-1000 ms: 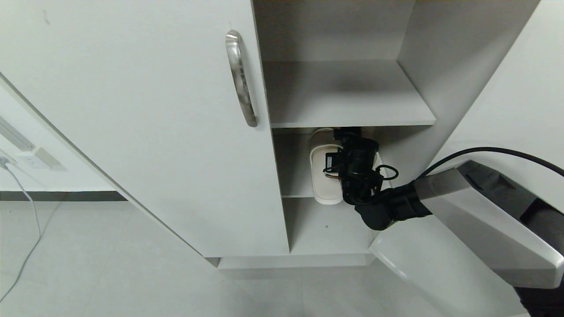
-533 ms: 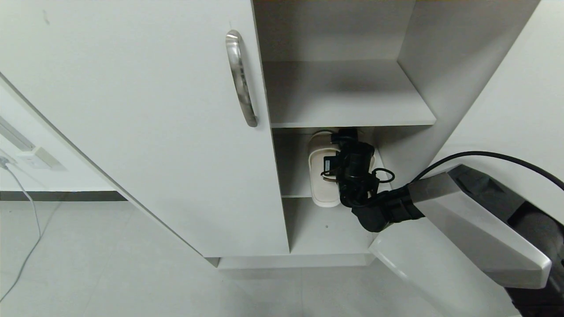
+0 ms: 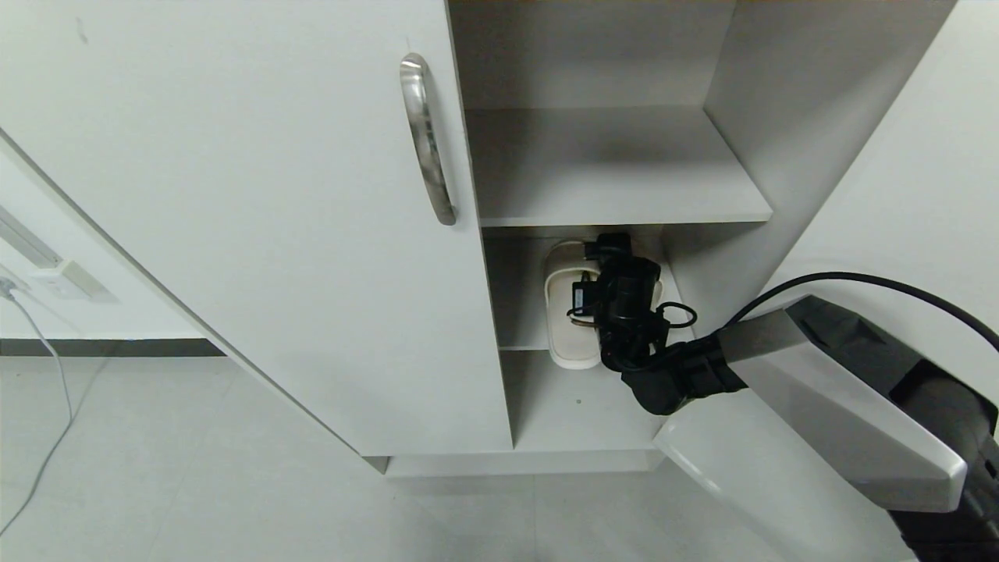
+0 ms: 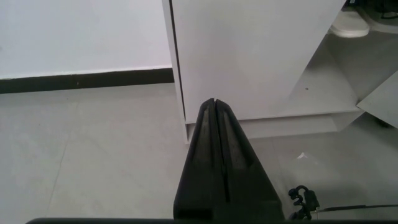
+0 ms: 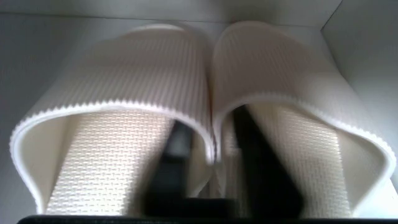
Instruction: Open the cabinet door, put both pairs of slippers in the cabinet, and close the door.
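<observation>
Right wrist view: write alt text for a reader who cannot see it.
A pair of cream ribbed slippers lies side by side on a cabinet shelf. The right gripper is letting go of their touching straps, one dark finger inside each slipper.

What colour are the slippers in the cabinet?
The slippers are cream white, ribbed; best in right wrist view.

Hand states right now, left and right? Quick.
Left hand: closed, holding nothing.
Right hand: opening, letting go of the white slippers' inner straps.
</observation>
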Available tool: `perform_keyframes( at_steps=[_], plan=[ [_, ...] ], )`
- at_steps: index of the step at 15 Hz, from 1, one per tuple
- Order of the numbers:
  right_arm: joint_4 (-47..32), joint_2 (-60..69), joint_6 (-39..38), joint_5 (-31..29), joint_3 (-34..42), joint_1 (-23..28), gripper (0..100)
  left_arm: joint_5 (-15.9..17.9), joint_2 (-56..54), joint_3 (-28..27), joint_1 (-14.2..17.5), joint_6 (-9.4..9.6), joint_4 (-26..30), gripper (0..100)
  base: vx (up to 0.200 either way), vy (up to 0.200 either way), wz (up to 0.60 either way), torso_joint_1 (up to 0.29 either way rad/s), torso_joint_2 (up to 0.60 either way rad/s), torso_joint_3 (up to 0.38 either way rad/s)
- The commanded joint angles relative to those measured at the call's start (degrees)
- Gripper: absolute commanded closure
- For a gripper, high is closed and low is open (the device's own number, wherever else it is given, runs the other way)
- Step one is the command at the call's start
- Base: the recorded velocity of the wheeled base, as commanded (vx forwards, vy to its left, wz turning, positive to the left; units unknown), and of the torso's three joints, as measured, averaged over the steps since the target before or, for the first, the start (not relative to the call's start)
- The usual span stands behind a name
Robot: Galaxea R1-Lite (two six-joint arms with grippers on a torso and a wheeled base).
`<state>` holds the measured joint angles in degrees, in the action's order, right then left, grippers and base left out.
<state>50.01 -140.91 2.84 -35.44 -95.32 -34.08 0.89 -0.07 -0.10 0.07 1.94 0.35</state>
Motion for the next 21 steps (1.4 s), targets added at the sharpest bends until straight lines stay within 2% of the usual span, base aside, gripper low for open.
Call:
perform_keyframes(
  at_steps=[1, 5, 9, 13, 16, 21],
  plan=[
    [0.0, 0.55, 0.06, 0.02, 1.71, -0.1, 0, -0.01, 0.07, 0.01, 0.01, 0.0, 0.0, 100, 0.0, 0.0, 0.0, 0.0, 0.0, 0.0],
    [1.32, 4.77, -0.03, -0.16, 8.13, -0.81, 0, -0.01, 0.07, 0.01, 0.01, 0.08, 0.0, 100, 0.0, 0.0, 0.0, 0.0, 0.0, 0.0],
    [6.6, 11.1, -0.03, -0.42, 18.68, -5.03, 0, -0.01, 0.07, 0.01, 0.01, 0.0, 0.0, 100, 0.0, 0.0, 0.0, 0.0, 0.0, 0.0],
    [15.12, 18.04, -0.03, -0.6, 34.85, -10.21, 0, -0.01, 0.07, 0.01, 0.01, 0.08, 0.0, 100, 0.0, 0.0, 0.0, 0.0, 0.0, 0.0],
    [22.42, 21.2, -0.12, -0.51, 46.19, -11.71, 0, -0.01, 0.07, 0.01, 0.01, 0.0, 0.0, 100, 0.0, 0.0, 0.0, 0.0, 0.0, 0.0],
    [23.82, 21.47, 0.15, -0.6, 47.42, -13.29, 0, -0.01, 0.07, 0.01, 0.01, 0.0, 0.0, 100, 0.0, 0.0, 0.0, 0.0, 0.0, 0.0]
  ],
)
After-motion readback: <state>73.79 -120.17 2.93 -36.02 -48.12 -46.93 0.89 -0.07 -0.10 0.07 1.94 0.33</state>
